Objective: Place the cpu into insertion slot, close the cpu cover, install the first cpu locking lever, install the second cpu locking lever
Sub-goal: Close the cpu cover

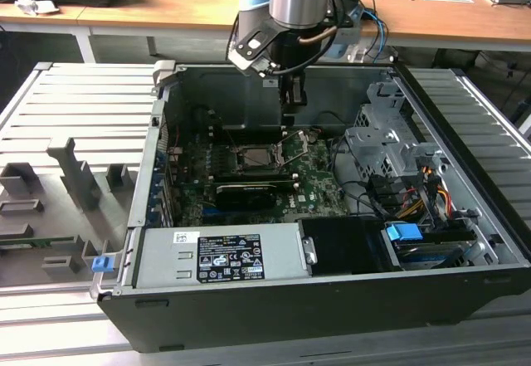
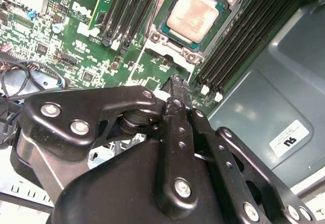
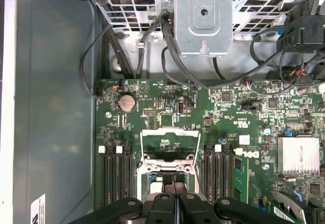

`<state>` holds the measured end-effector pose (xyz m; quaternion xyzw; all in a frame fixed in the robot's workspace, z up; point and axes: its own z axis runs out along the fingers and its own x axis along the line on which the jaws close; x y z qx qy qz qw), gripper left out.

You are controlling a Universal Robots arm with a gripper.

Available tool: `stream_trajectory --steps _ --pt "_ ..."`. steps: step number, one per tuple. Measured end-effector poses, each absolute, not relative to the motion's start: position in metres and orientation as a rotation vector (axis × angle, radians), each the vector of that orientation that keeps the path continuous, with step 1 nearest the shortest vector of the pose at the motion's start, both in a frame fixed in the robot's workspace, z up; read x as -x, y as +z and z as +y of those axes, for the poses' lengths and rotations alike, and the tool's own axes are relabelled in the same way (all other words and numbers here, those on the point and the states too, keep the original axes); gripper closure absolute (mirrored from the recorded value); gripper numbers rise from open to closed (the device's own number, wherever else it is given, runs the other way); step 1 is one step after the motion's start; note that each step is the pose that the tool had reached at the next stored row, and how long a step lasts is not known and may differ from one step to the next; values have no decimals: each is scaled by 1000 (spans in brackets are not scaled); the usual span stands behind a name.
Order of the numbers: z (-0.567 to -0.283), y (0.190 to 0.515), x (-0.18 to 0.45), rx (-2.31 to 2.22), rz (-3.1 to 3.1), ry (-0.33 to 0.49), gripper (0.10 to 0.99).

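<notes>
Silver cpu (image 2: 193, 16) in insertion slot (image 2: 158, 37); tool (image 2: 176, 82) closed, empty, nr it.

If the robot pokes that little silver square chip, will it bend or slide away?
Probably neither. The cpu has a flat metal top, so it looks stiff. It sits inside the rim of the insertion slot, so a poke likely wouldn't slide it. Small and thin, it's probably light, and its smooth top may slip from the pincer.
</notes>
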<state>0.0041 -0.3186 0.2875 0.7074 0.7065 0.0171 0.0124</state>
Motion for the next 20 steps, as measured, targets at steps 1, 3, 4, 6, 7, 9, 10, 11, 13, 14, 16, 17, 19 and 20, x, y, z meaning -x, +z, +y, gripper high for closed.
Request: stream_trajectory --steps 1,3,4,6,7,9,10,11,13,14,16,17,19,20 --pt "-319 287 -6 -2205 2202 53 980" --pt "-319 288 -7 -2205 2202 53 980" --pt "-319 287 -8 -2205 2202 53 980" --pt "-319 287 -9 -2205 2202 53 980" --pt "-319 287 -9 -2205 2202 53 980" --pt "-319 286 -9 -2205 2202 55 980" --pt "-319 285 -9 -2204 2202 54 980" --pt "-319 280 -11 -2204 2201 52 980" --pt "-319 276 -15 -2194 2212 52 980" --pt "-319 273 -19 -2174 2231 51 980" --pt "-319 270 -24 -2157 2247 51 980" --pt "-319 269 -27 -2157 2247 51 980" --pt "-319 266 -31 -2169 2236 51 980" --pt "-319 264 -34 -2177 2228 51 980"
